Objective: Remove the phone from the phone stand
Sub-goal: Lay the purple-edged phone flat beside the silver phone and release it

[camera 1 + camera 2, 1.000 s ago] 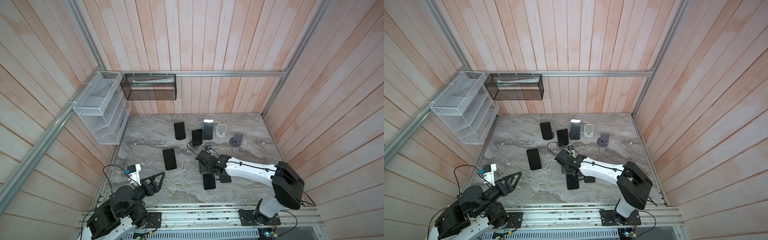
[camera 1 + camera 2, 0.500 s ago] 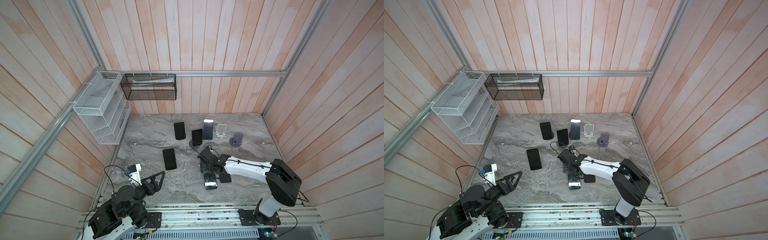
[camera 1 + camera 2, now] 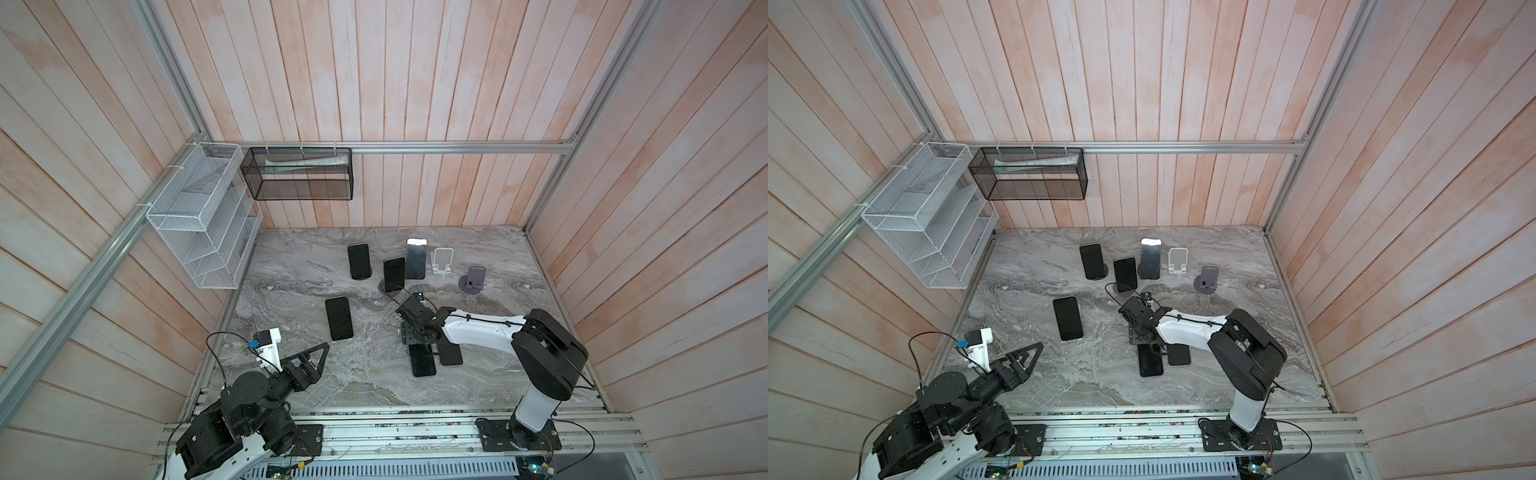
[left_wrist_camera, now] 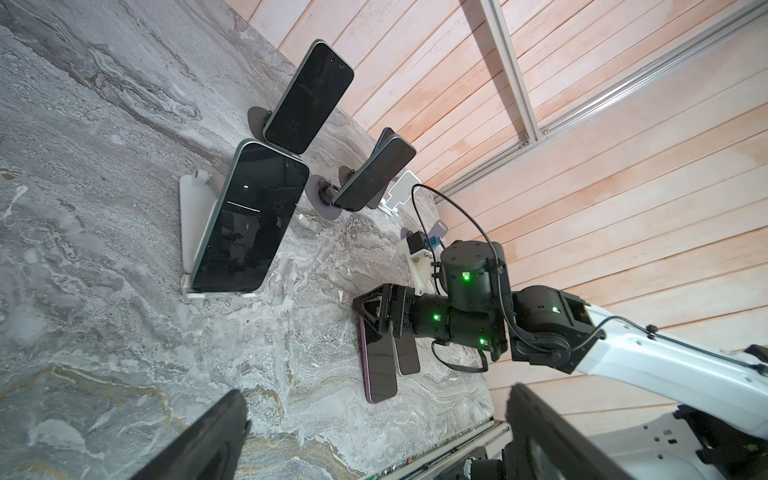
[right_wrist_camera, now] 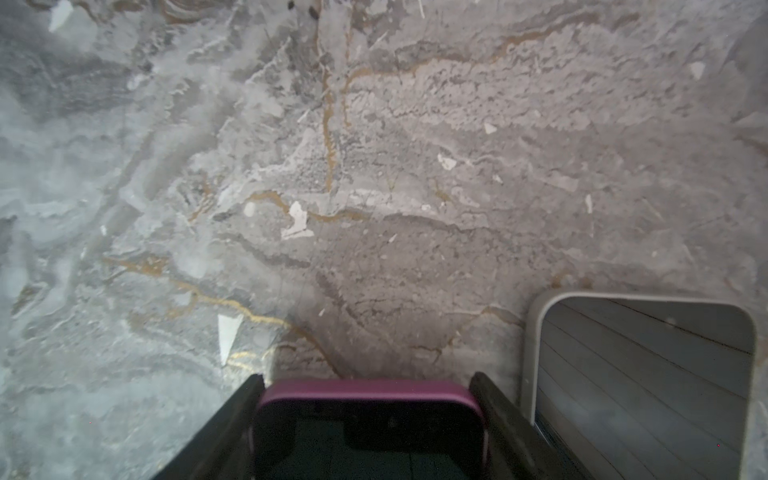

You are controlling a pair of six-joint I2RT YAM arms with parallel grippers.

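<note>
Grasping the purple-cased phone (image 5: 370, 428) by its two sides with the right claw (image 5: 368, 376), flat on the counter (image 3: 374, 390) between its centre and front edge, just beside a white-cased phone (image 5: 644, 374). Holding the left claw (image 3: 320, 351) spread open over the front left corner.

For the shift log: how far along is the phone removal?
Done: the grey-edged phone and the purple phone lie on the table, and the white stand and dark stand are empty. In hand: the right tool is closed on the purple phone, not yet released. Left: let go; four other phones appear propped on stands.
</note>
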